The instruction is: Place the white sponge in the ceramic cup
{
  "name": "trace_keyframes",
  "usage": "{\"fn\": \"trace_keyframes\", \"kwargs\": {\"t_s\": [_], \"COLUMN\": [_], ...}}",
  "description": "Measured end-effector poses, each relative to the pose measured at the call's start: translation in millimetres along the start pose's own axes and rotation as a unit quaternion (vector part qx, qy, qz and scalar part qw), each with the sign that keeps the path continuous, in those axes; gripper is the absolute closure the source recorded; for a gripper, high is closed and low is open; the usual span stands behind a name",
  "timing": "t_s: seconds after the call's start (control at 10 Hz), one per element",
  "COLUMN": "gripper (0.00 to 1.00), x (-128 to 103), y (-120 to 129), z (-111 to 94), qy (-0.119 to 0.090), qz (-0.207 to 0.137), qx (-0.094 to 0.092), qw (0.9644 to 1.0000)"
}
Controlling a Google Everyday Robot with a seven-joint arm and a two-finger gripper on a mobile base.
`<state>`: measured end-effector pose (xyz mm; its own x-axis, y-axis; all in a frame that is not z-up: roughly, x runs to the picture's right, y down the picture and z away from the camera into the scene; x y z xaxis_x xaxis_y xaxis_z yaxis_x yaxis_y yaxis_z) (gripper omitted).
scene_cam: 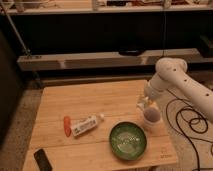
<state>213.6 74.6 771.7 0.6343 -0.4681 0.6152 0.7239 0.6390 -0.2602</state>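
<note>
The ceramic cup (152,118) is a small pale cylinder with a darker inside, standing near the right edge of the wooden table (85,100). My gripper (146,104) hangs at the end of the white arm (172,80), right above and slightly left of the cup, some way clear of its rim. A small pale patch shows at the gripper, but I cannot tell if it is the white sponge. No white sponge lies on the table.
A wide green bowl (128,141) sits just front-left of the cup. A white labelled tube (86,125) and an orange-red object (67,126) lie at middle left. A black object (42,159) lies at the front left corner. Black cables (189,122) trail on the floor at right.
</note>
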Motion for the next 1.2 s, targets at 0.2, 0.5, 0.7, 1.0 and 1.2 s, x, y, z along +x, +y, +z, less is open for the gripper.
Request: {"fn": "trace_keyframes", "kwargs": {"t_s": [0.2, 0.5, 0.7, 1.0, 1.2], "gripper": [0.85, 0.99, 1.00, 1.00, 1.00], "x": [-2, -9, -13, -12, -11], "y": [0, 14, 25, 28, 28], "z": [-2, -10, -16, -16, -13], "qy": [0.006, 0.014, 0.015, 0.008, 0.005], "qz": [0.003, 0.019, 0.029, 0.035, 0.038], "qx": [-0.002, 0.001, 0.002, -0.006, -0.019], "qw": [1.0000, 0.9997, 0.9995, 0.9994, 0.9991]}}
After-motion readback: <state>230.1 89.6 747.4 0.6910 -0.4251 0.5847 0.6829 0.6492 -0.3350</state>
